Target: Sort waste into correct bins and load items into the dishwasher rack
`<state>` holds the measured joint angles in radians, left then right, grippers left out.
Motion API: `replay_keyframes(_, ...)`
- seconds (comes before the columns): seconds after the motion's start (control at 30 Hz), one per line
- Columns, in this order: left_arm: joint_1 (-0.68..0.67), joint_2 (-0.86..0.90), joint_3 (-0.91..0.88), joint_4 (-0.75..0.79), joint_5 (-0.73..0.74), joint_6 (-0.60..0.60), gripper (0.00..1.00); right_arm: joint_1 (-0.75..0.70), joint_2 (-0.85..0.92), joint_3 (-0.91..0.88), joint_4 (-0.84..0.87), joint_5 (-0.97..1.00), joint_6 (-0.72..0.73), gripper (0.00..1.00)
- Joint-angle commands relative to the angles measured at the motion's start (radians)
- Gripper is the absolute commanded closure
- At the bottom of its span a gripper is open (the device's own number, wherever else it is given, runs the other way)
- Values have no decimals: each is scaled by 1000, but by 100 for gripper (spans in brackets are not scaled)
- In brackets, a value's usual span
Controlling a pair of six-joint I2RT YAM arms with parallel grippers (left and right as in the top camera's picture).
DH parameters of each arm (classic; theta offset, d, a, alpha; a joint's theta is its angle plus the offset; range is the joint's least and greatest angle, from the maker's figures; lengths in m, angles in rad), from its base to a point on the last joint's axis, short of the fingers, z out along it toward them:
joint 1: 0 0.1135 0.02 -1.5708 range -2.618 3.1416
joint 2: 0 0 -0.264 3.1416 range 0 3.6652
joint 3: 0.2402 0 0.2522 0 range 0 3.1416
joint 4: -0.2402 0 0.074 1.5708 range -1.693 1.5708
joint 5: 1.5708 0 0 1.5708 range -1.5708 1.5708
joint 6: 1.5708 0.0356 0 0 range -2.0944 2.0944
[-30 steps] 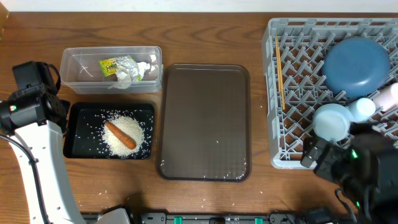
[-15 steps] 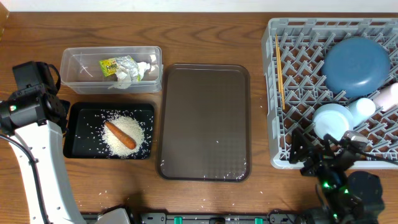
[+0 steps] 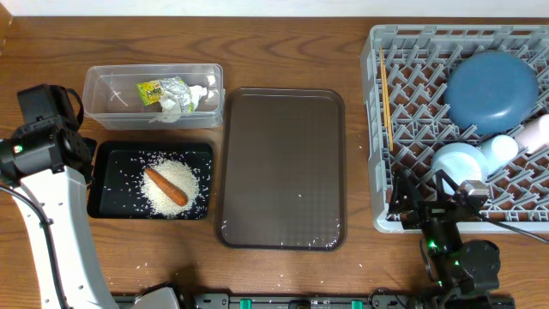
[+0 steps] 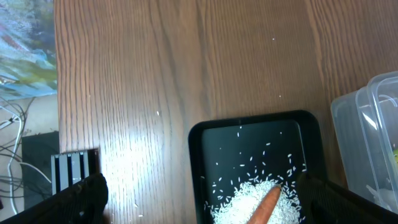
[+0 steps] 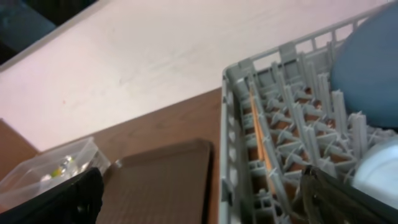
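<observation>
The grey dishwasher rack (image 3: 403,129) at the right holds the blue plate (image 3: 491,93), the light-blue bowl (image 3: 459,165), two white cups (image 3: 499,150) (image 3: 536,133) and the chopsticks (image 3: 386,99). The black tray (image 3: 103,184) holds the rice (image 3: 176,199) and the carrot (image 3: 165,186). The clear tub (image 3: 111,94) holds the wrapper (image 3: 159,90) and the crumpled paper (image 3: 193,99). My left gripper (image 3: 79,150) is open and empty over the black tray's left end (image 4: 205,199). My right gripper (image 3: 429,202) is open and empty at the rack's front left corner (image 5: 208,199).
A large dark brown serving tray (image 3: 281,167) lies between the bins and the rack. A few loose rice grains lie on the wood near the table's front left (image 3: 150,268). The rack's near wall (image 5: 233,143) stands close before my right gripper.
My right gripper has moved left, down and away from the table's front edge, now at the rack's front left corner. The left arm has not moved.
</observation>
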<state>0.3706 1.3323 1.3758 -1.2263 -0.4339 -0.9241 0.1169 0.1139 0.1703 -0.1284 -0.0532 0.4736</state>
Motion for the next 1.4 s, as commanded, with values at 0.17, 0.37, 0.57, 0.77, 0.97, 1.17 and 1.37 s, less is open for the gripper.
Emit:
replay_keyframes(0.17, 4, 1, 2, -4, -23, -16, 1, -53, -108, -125, 48, -4, -23, 1)
replay_keyframes(0.37, 4, 1, 2, -4, -23, -16, 1, -56, -109, -165, 58, 32, -28, 1)
replay_keyframes(0.57, 4, 1, 2, -3, -23, -16, 1, -55, -109, -165, 64, 116, -55, 1)
replay_keyframes(0.77, 4, 1, 2, -4, -23, -16, 1, -16, -109, -165, 58, 113, -222, 1)
replay_keyframes(0.97, 4, 1, 2, -4, -23, -16, 1, -11, -109, -165, 58, 105, -228, 1)
replay_keyframes(1.17, 4, 1, 2, -4, -23, -16, 1, -11, -109, -165, 58, 105, -228, 1)
replay_keyframes(1.37, 4, 1, 2, -4, -23, -16, 1, -11, -108, -165, 58, 105, -228, 1)
